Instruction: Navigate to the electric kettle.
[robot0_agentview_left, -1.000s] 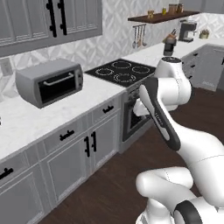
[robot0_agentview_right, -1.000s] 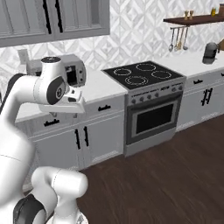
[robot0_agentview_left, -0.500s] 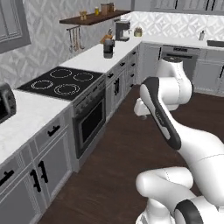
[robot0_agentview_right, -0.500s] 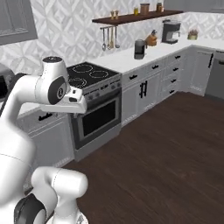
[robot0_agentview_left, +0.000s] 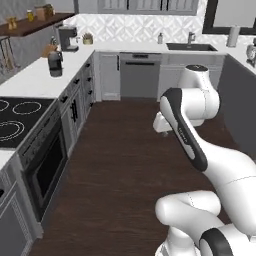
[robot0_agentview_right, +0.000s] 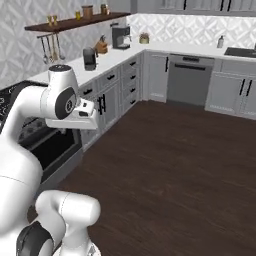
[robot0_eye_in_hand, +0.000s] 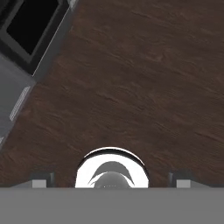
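I have the base standing on the dark wood floor (robot0_agentview_left: 125, 165) in the middle of the kitchen, facing the corner where the two counter runs meet. The electric kettle (robot0_agentview_left: 55, 63) stands upright on the white counter (robot0_agentview_left: 35, 77) along my left side, past the black cooktop (robot0_agentview_left: 15, 122) and short of the coffee machine (robot0_agentview_left: 66, 38) in the corner; in the right base view the kettle (robot0_agentview_right: 90, 58) sits under the wooden shelf (robot0_agentview_right: 75, 21) with its hanging utensils. It is well apart from the base, so I judge the approach unfinished: the base needs to close on that counter run and square up to the kettle. The arm is folded in over the base, I take it to keep its reach clear of cabinets while driving. The gripper (robot0_eye_in_hand: 111, 181) points down at bare floor, with the oven door (robot0_eye_in_hand: 30, 26) at the upper left of the hand view. Only the finger tips (robot0_eye_in_hand: 40, 181) edge into view at the bottom, wide apart with nothing between them, so I read the pincer as open and carrying nothing. The dishwasher (robot0_agentview_left: 139, 75) and sink (robot0_agentview_left: 191, 47) lie ahead on the far wall, irrelevant to this run.
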